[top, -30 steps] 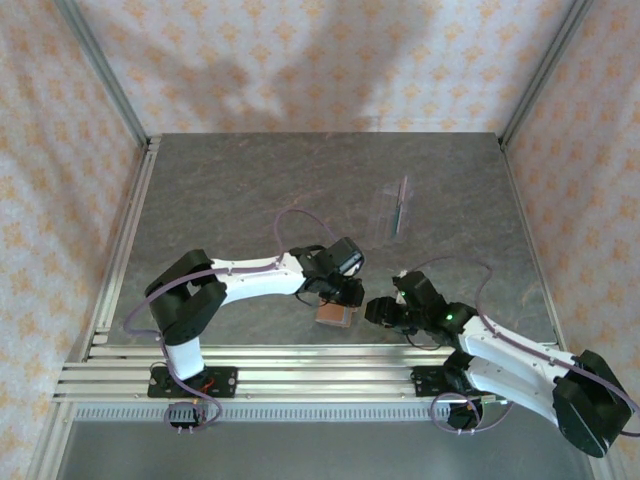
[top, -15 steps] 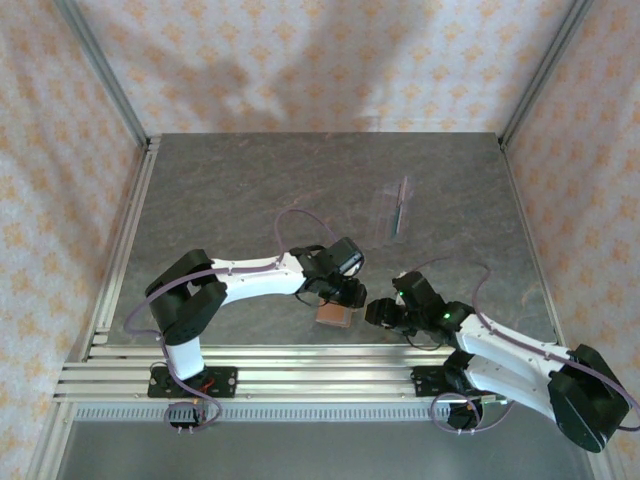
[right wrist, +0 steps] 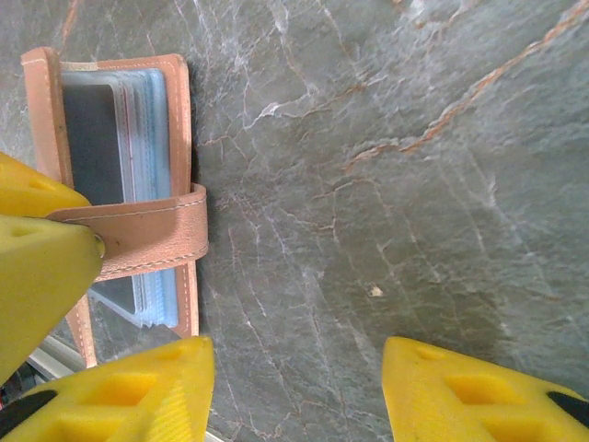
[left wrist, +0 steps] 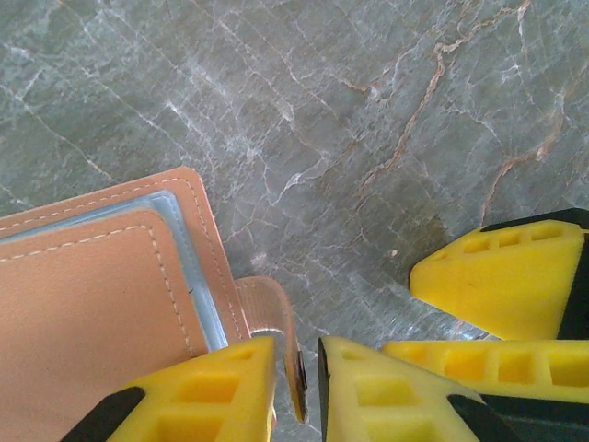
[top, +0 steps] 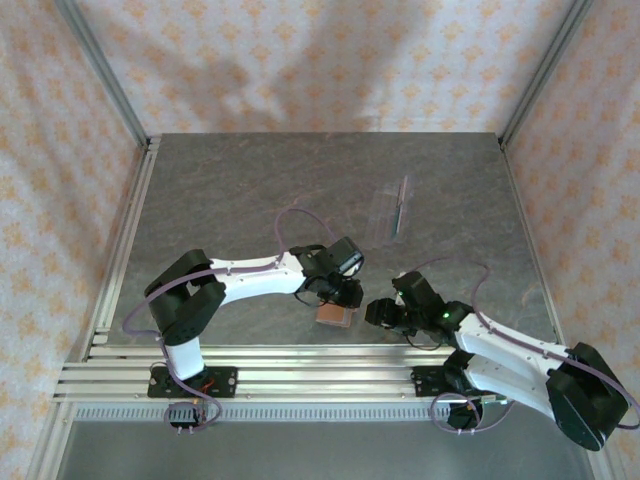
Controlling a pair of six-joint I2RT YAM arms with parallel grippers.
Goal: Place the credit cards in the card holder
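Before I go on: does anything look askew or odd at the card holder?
Only the snap tab: it stands loose between the left fingers, over the pocket mouth. Nothing looks spilled or damaged.

The left hand [left wrist: 308, 354] is held low over the tabletop, fingers [left wrist: 212, 387] pinched nearly together; the right hand [right wrist: 294, 354] is held beside it, fingers [right wrist: 460, 396] about half open.

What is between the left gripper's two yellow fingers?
The snap tab of the card holder. In the left wrist view, the left gripper has that tab loose between its fingers.
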